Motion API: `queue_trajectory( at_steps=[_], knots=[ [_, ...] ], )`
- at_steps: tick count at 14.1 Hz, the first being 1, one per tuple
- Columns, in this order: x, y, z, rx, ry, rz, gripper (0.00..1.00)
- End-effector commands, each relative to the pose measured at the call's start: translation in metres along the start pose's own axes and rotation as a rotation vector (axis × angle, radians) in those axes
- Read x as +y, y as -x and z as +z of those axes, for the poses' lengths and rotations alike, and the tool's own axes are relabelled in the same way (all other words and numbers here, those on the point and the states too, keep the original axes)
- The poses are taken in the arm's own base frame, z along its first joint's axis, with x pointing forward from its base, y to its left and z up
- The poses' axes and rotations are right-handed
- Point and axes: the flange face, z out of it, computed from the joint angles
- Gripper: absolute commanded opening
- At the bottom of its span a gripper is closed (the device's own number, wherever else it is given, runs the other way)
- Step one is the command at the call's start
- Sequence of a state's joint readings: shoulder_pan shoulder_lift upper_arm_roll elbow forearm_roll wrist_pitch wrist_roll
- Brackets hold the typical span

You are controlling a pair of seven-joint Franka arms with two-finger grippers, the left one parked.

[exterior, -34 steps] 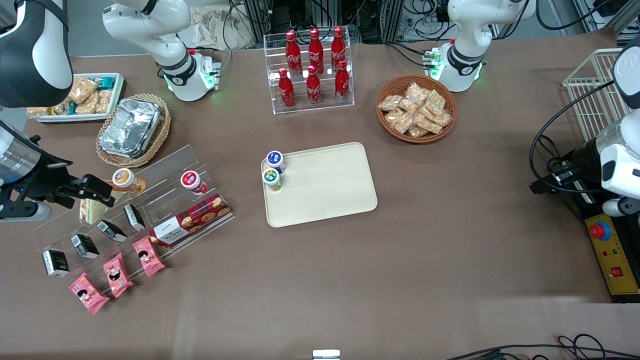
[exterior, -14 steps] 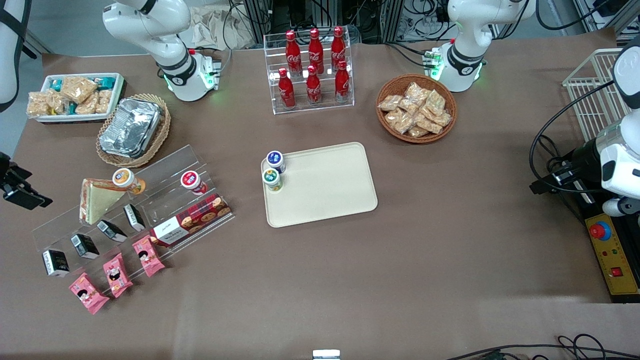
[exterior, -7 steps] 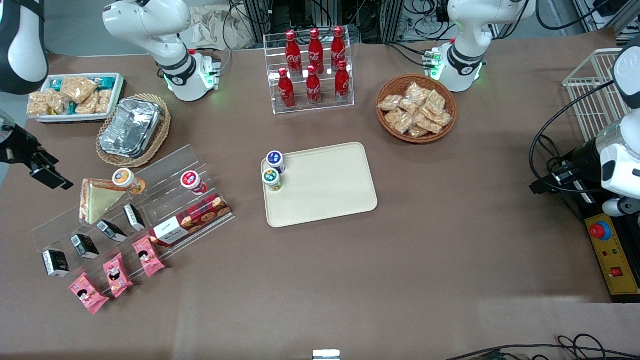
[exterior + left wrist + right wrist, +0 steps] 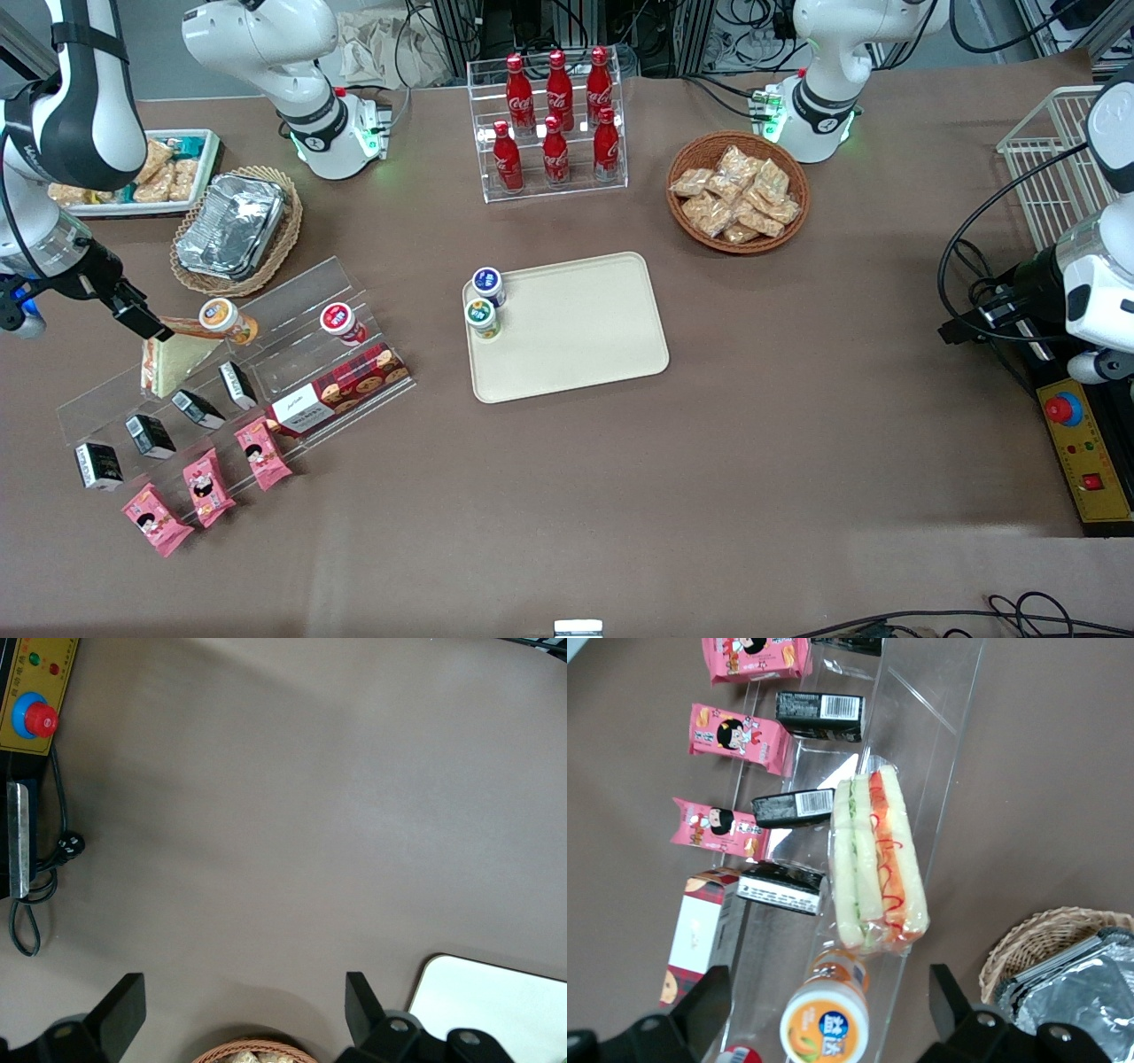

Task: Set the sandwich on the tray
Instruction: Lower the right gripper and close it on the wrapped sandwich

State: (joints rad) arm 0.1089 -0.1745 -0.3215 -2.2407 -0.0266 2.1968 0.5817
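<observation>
The sandwich [image 4: 173, 361] is a wrapped triangular wedge lying on the top step of a clear acrylic rack [image 4: 292, 301], toward the working arm's end of the table. In the right wrist view the sandwich [image 4: 879, 859] shows white bread with red, orange and green layers. My gripper [image 4: 142, 321] hovers over the sandwich's corner farthest from the front camera; in the right wrist view the gripper [image 4: 824, 1010] is open and empty. An orange-lidded bottle [image 4: 824, 1028] lies beside the sandwich. The beige tray [image 4: 576, 328] lies mid-table, well apart from the rack.
Two small bottles [image 4: 483, 316] stand on the tray's edge nearest the rack. The rack also holds a red-lidded bottle [image 4: 339, 321], a cookie box [image 4: 341, 388], black cartons and pink packets. A foil container [image 4: 232, 226] sits in a wicker basket beside it.
My gripper, over the sandwich at first, pulled away to the table's edge and has come back beside the sandwich. The sandwich has not moved.
</observation>
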Motion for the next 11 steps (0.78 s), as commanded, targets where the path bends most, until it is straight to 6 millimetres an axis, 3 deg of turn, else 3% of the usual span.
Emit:
queue_trajectory(
  at_steps=[1,3,11],
  knots=[
    [0.016,0.003,0.000,0.020,0.003,-0.056,0.99],
    [0.025,0.000,0.005,0.021,0.005,-0.063,0.99],
    [0.021,-0.007,0.038,0.049,0.012,-0.069,0.99]
  ],
)
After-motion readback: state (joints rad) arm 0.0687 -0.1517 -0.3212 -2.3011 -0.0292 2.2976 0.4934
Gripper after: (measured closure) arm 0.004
